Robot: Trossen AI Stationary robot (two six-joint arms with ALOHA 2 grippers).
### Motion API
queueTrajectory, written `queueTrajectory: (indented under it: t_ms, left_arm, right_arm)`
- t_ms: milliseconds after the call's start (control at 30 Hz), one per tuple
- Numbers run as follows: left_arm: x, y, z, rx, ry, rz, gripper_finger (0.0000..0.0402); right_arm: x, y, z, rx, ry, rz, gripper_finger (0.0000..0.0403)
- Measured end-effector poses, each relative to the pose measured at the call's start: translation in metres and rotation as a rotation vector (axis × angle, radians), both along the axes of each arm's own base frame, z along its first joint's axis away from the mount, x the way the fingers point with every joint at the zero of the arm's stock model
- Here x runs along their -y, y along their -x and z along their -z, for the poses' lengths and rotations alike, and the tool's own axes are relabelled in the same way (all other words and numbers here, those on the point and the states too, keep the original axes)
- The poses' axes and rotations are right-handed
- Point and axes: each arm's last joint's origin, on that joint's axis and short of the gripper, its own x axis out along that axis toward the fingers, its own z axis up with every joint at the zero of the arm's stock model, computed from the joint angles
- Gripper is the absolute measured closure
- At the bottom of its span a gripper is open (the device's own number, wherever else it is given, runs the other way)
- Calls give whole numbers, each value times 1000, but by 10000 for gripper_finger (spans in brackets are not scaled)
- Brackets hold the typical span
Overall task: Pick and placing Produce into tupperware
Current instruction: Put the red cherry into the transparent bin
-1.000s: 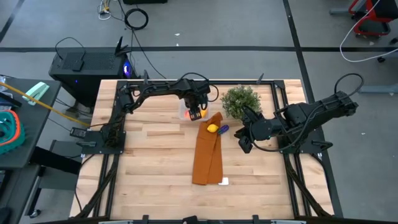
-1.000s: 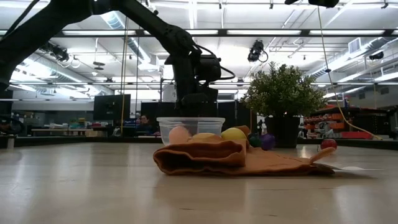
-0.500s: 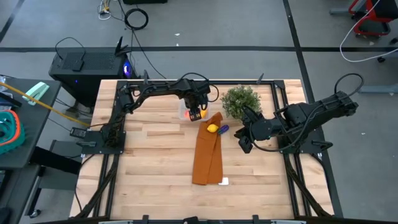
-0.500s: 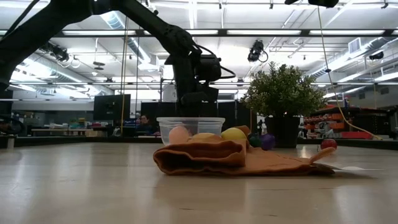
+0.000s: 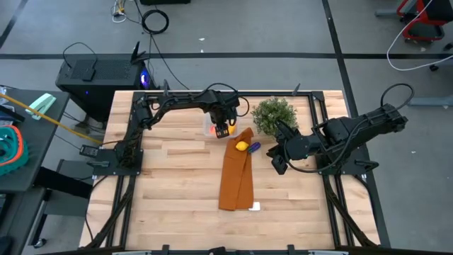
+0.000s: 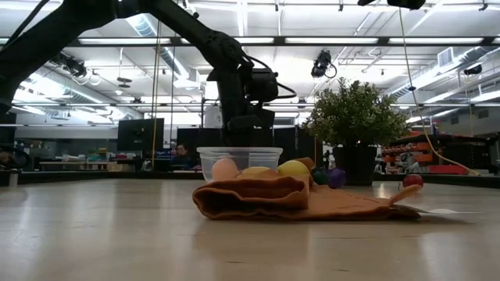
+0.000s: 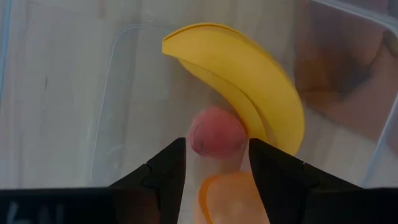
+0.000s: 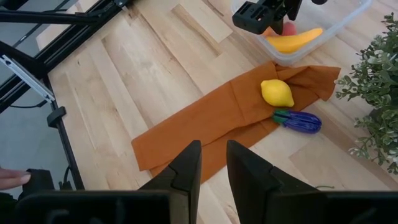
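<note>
The clear tupperware stands at the far end of the orange-brown cloth. Inside it lie a yellow banana, a small red fruit and an orange piece. My left gripper hangs open over the box, pointing down, its fingertips on either side of the red fruit and just short of it. A yellow lemon rests on the cloth and a dark purple piece lies just right of the cloth. A small red fruit lies on the table. My right gripper waits right of the cloth, its fingers a narrow gap apart.
A green potted plant stands just right of the tupperware, between the two arms. The cloth runs toward the near edge, with a white tag at its near end. Bare wood lies left of the cloth and along the near side.
</note>
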Motion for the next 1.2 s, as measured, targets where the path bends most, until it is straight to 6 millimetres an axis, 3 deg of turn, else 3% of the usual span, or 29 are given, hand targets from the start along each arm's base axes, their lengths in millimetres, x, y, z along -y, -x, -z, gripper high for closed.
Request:
queueTrajectory:
  t_ms: [267, 567, 800, 1000, 1200]
  left_arm:
    - [-1, -2, -7, 5, -8, -2, 216]
    - [-4, -9, -45, 38, -25, -1, 218]
    - [-1, -2, -71, -37, 6, 9, 229]
    - [15, 6, -72, -164, 69, 18, 251]
    - [45, 6, -82, -201, 94, 13, 314]
  right_arm:
    - [0, 0, 0, 0, 0, 0, 320]
    - [0, 0, 0, -1, 1, -1, 320]
    - [0, 0, 0, 0, 20, -7, 320]
    - [0, 0, 0, 0, 21, -7, 320]
    - [0, 0, 0, -1, 28, -14, 320]
